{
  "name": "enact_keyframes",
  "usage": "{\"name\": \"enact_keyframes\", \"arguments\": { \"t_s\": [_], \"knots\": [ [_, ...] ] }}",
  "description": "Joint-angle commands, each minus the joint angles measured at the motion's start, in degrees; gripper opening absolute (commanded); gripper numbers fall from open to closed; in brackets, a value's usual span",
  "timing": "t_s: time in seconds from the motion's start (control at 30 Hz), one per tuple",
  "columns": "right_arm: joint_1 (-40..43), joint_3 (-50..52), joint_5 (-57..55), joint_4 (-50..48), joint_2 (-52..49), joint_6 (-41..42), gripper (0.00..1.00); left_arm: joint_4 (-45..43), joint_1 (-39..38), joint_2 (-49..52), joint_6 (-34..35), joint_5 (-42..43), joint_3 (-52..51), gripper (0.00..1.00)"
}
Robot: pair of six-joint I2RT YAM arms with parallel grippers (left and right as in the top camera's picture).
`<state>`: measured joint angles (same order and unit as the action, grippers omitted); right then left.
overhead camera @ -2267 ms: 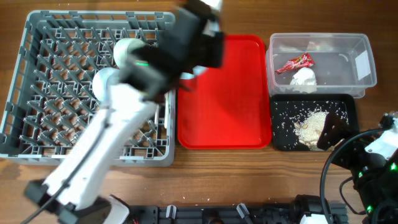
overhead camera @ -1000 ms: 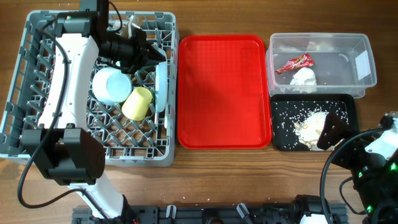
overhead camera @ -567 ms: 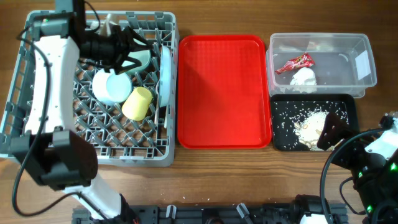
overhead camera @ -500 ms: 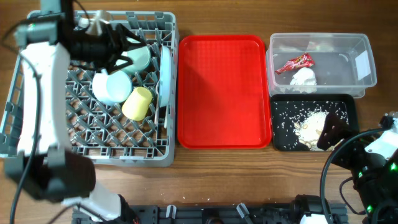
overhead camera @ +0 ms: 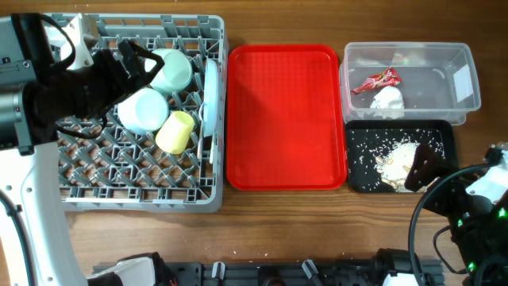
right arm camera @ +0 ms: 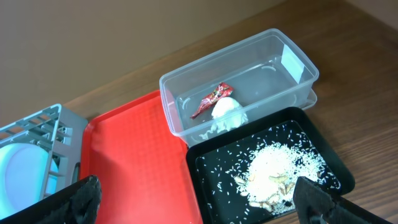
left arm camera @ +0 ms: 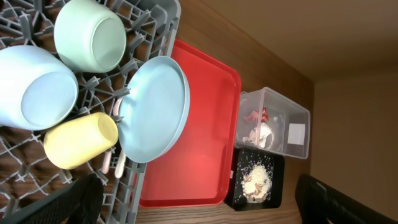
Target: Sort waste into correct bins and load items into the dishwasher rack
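Wood-grain table [overhead camera: 317, 230] is seen beneath everything, and a plain brown wall [right arm camera: 124, 37] behind it. Writing on the white label [overhead camera: 462, 83] of the clear tub [overhead camera: 413, 54], at the far right corner, cannot be read. Inside, the red-and-white wrapper [overhead camera: 378, 81] lies slanted beside the tissue [overhead camera: 388, 99]. Rice [overhead camera: 397, 156] is heaped in the black tray [overhead camera: 361, 183] in front. At the left end, the grey rack [overhead camera: 48, 183] holds the blue plate [left arm camera: 154, 109] on edge along its right wall, the yellow cup [overhead camera: 175, 132] on its side, and the mint bowl [overhead camera: 172, 70]. The left gripper [left arm camera: 199, 205] and right gripper [right arm camera: 196, 202] are both spread wide.
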<state>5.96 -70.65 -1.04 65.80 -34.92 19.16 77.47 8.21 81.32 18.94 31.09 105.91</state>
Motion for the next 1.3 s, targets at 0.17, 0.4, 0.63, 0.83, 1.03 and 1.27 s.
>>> {"name": "enact_keyframes", "arguments": {
  "t_s": [0.17, 0.4, 0.63, 0.83, 1.03, 1.27],
  "knots": [
    [0.11, -0.15, 0.72, -0.13, 0.26, -0.96, 1.0, 0.0, 0.17, -0.66, -0.46, -0.74, 0.07, 1.0],
    [0.11, -0.15, -2.82, 0.68, 0.26, -2.73, 1.0, 0.0, 0.17, -0.66, -0.48, -0.74, 0.07, 1.0],
    [-7.13, 20.13, -3.65, -33.2, 15.32, -5.75, 1.0, 0.0, 0.17, -0.66, -0.48, -0.74, 0.07, 1.0],
    [-13.14, 57.81, -1.86, -77.05, 34.71, -2.03, 1.0, 0.0, 0.17, -0.66, -0.46, -0.74, 0.07, 1.0],
    [-13.18, 70.07, -1.88, -78.18, 34.73, -5.2, 1.0, 0.0, 0.17, -0.66, -0.46, -0.74, 0.07, 1.0],
    [-13.18, 70.34, -1.88, -66.53, 34.71, -4.76, 1.0, 0.0, 0.17, -0.66, -0.48, -0.74, 0.07, 1.0]
  ]
}}
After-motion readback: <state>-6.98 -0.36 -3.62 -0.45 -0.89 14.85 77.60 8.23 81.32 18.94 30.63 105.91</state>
